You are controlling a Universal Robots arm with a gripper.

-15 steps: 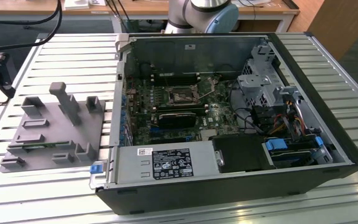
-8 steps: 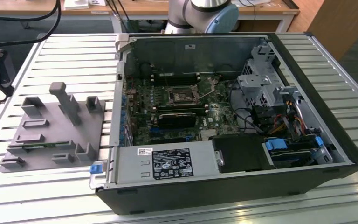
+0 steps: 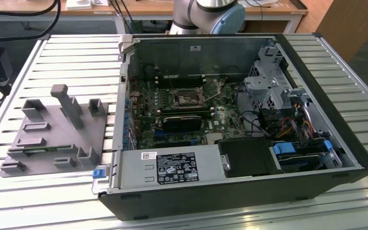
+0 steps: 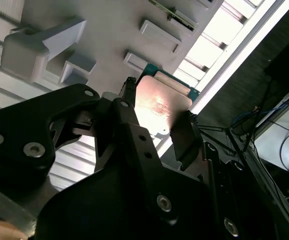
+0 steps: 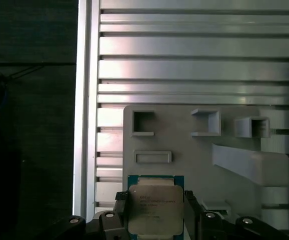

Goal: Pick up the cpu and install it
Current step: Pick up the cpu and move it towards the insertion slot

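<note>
The cpu (image 5: 153, 202) is a flat square chip with a shiny metal top and a green rim. It sits between the two black fingers of my gripper (image 5: 155, 212), which is shut on its opposite edges. In the second wrist view the cpu (image 4: 160, 100) catches the light between the fingers (image 4: 128, 97) of the gripper (image 4: 157, 114), over the corner of the grey plastic tray (image 4: 109, 30). The tray (image 3: 50, 139) lies at the exterior view's left on the slatted table. The black socket frame (image 3: 187, 99) sits on the motherboard inside the open computer case (image 3: 235, 191).
Upright pegs (image 3: 65, 103) and blocks stand on the tray. A slatted metal table (image 5: 194, 55) runs under everything, its edge (image 5: 82, 100) close to the tray. The case holds a power supply (image 3: 171, 167), cables and a drive cage (image 3: 267, 86). The arm's base (image 3: 210, 14) stands behind the case.
</note>
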